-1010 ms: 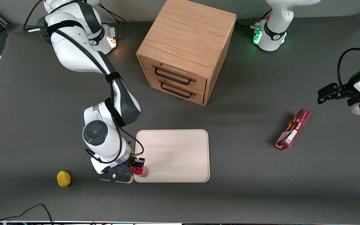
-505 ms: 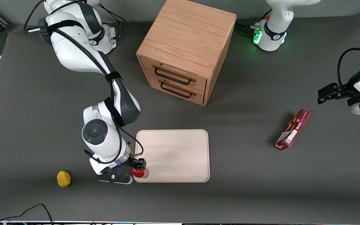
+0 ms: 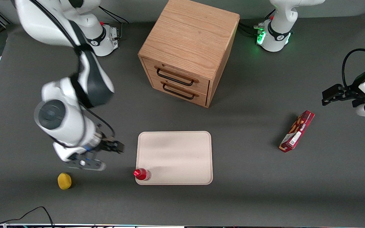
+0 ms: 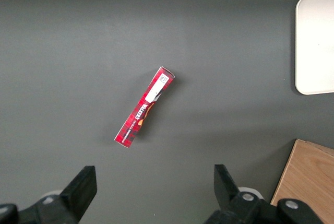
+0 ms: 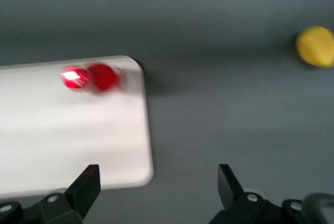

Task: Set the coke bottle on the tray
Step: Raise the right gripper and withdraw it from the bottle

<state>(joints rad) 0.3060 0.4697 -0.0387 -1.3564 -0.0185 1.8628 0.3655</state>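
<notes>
The gripper [image 3: 101, 156] hangs above the bare grey table [image 3: 43, 196], its fingers [image 5: 86, 185] spread wide apart with nothing between them, as the right wrist view shows plainly. In the front view it sits well apart from the tray [image 3: 182, 152], out toward the working arm's end of the table, roughly between the tray's edge and the yellow lemon [image 3: 64, 180], with the lemon a little nearer the front camera. The coke bottle [image 3: 141, 174] stands upright on the tray, free of any grip, tucked into the tray corner that lies nearest the front camera on the working arm's end; its red cap points up and it sits just inside the low rim. The right wrist view shows the same bottle [image 5: 94, 78] on the cream surface close to a rounded corner of the tray [image 5: 78, 145], somewhat smeared, with the lemon [image 5: 316, 46] well off on the dark table. Farther from the front camera than the tray stands the wooden drawer cabinet [image 3: 188, 47], its two black-handled drawers shut. Toward the parked arm's end of the table lies a long red snack box [image 3: 297, 131], flat on the grey surface and well apart from the tray
</notes>
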